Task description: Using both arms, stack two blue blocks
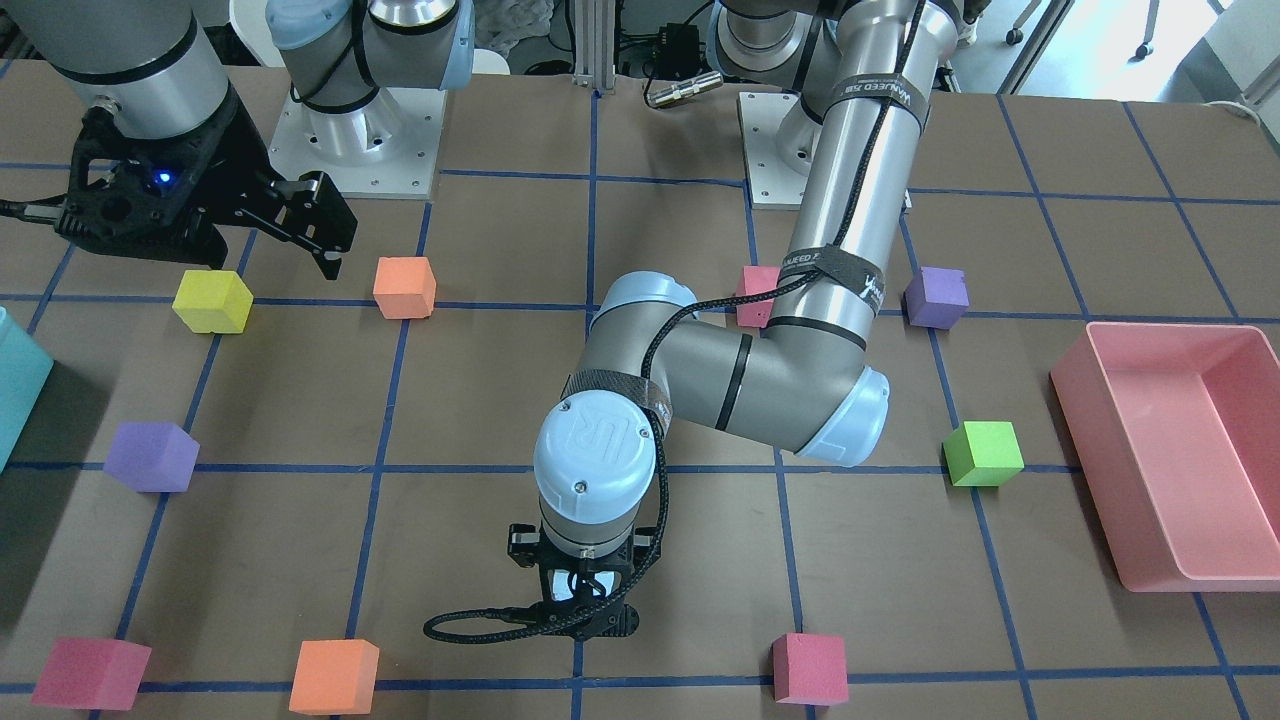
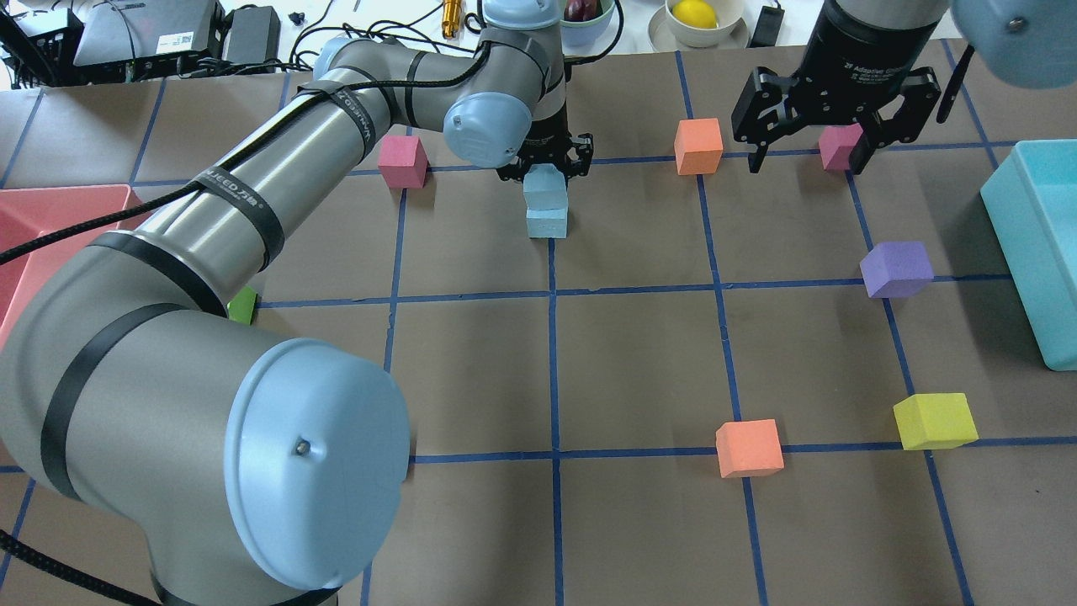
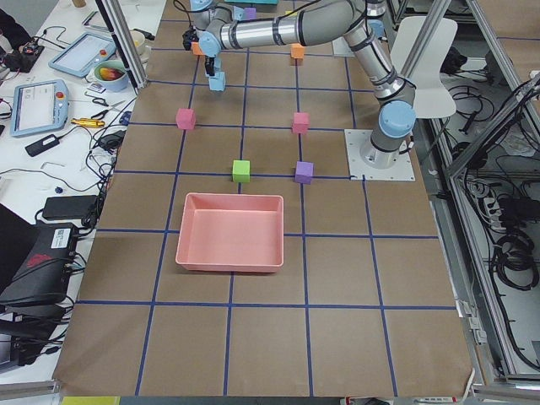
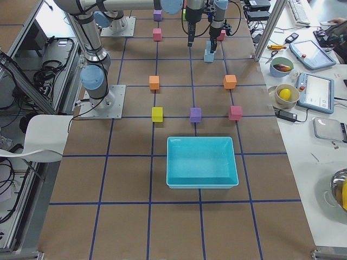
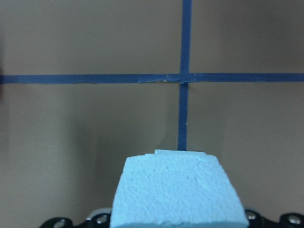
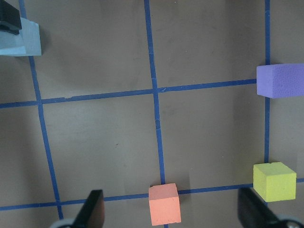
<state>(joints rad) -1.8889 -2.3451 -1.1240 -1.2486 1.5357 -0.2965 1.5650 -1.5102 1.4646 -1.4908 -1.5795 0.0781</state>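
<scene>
A: Where are the two blue blocks?

B: One sits on the other. The lower blue block [image 2: 547, 224] rests on the surface [image 2: 639, 362], toward 12 o'clock from its middle in the overhead view, across a blue tape line [image 2: 553, 353]. The upper blue block [image 2: 544, 187] is on top of it, seemingly touching and a little out of square with it.

A: What holds it?

B: The left gripper [image 2: 544, 171]. It comes straight down, and its jaws appear closed on the upper block's sides. That grip probably leaves the bottom face free to seat flat. In the left wrist view the block fills the lower frame, with a thin lip of the lower one peeking out beyond it.

A: So the task is nearly done?

B: It looks so. The stack is made, but the release is not yet done. Foam is light, so opening the jaws and lifting straight up seems the safe way. A sideways drag could tip the top cube.

A: And the other one?

B: The right gripper [image 2: 808, 160] hangs raised, toward 3 o'clock of the stack in the overhead view and well apart from it. Its jaws are spread wide and empty. It is likely parked there to keep clear of the stacking. An orange cube [image 2: 698, 146] lies toward 2 o'clock of the stack.
</scene>
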